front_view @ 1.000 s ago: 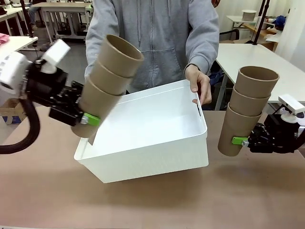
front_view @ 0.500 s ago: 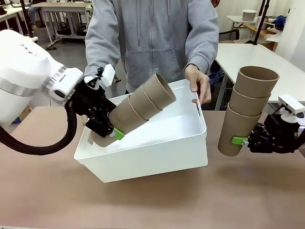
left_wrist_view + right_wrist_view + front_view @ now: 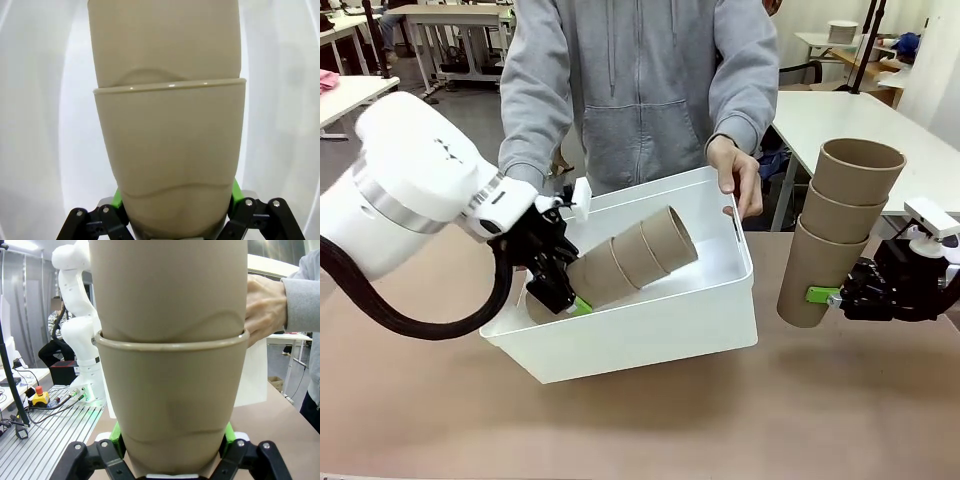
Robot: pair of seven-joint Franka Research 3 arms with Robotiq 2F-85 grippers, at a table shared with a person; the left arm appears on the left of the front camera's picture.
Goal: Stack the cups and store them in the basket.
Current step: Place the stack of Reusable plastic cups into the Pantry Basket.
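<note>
Markings: plain matte tan paper walls and rolled rims on all the cups.
Left gripper (image 3: 562,298): green pads clamped on the bottom cup of the left three-cup stack (image 3: 625,262).
Left stack: tipped low, mouths pointing far right, inside the white rectangular plastic basket (image 3: 650,338) at its left end.
Right gripper (image 3: 822,296): closed on the bottom cup of the right three-cup stack (image 3: 840,230).
Right stack: nearly upright, in the air to the right of the basket and apart from it.
Person's hand (image 3: 742,175): grips the basket's far right rim.
Surface: brown tabletop (image 3: 640,430).
Room: white tables (image 3: 850,120) behind the person.
</note>
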